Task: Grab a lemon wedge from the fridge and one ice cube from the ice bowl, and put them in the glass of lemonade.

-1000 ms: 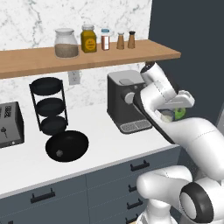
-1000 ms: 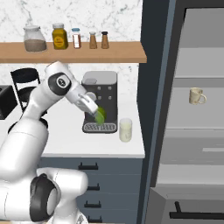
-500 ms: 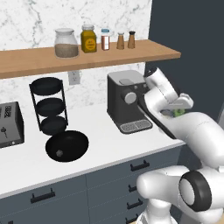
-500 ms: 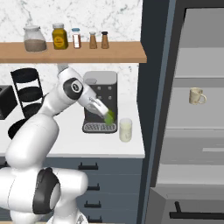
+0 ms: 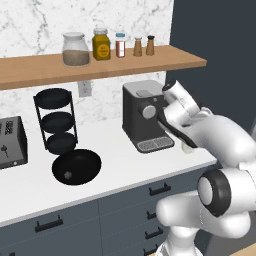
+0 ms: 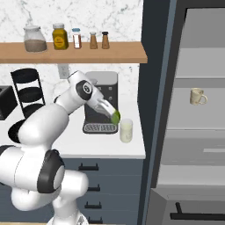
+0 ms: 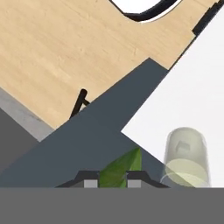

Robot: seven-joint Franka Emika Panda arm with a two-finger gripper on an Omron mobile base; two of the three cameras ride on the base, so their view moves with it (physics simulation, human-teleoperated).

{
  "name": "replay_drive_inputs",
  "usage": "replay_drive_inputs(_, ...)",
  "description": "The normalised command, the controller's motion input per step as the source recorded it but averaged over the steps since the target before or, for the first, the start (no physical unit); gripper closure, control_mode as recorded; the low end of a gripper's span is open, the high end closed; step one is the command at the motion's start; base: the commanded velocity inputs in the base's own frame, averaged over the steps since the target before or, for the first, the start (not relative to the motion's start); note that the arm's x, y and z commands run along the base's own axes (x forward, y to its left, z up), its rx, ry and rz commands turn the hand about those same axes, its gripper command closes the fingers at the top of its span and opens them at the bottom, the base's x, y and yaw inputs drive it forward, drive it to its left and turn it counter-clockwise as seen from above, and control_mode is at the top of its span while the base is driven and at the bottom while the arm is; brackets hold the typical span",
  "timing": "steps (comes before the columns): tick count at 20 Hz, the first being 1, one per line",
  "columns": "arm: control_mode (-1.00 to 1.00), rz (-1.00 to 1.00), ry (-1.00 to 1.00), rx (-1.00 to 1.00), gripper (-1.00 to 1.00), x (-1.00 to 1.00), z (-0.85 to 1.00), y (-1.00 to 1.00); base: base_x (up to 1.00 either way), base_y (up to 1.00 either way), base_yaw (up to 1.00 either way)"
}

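Observation:
My gripper [image 6: 114, 117] hangs over the counter's right end, just up and left of the glass of lemonade [image 6: 126, 130], shut on a green lemon wedge [image 6: 116, 117]. In the hand view the lemon wedge [image 7: 120, 168] sticks out between the fingertips and the glass [image 7: 186, 155] stands on the white counter to the lower right. The black ice bowl [image 5: 76, 166] lies on the counter at the left, with a small pale ice cube [image 5: 67, 175] in it. The fridge [image 6: 151, 88] stands open on the right.
A dark coffee machine [image 5: 145, 115] stands right behind the gripper. A three-tier black rack [image 5: 56, 120] and a toaster [image 5: 10, 142] are further left. A wooden shelf [image 5: 100, 62] with jars runs overhead. A beige mug [image 6: 197, 96] sits on a fridge shelf.
The arm has swung to the right with the lemon wedge in its grip, bringing it from in front of the coffee machine to just beside the glass.

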Motion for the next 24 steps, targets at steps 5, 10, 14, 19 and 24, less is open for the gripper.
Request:
replay_drive_inputs(5, -1.0, 0.01, 0.0, 0.0, 1.0, 0.47, -0.13, -0.17, 0.0, 0.0, 0.0)
replay_drive_inputs(10, -1.0, 0.02, 0.0, 0.0, 1.0, 0.42, -0.17, -0.17, 0.0, 0.0, 0.0)
replay_drive_inputs(14, -1.0, 0.03, 0.0, 0.0, 1.0, 0.38, -0.23, -0.15, 0.0, 0.0, 0.0)
replay_drive_inputs(19, -1.0, 0.03, 0.0, 0.0, 1.0, 0.38, -0.27, -0.07, 0.0, 0.0, 0.0)
replay_drive_inputs(24, -1.0, 0.03, 0.01, 0.0, 1.0, 0.34, -0.3, -0.01, 0.0, 0.0, 0.0)
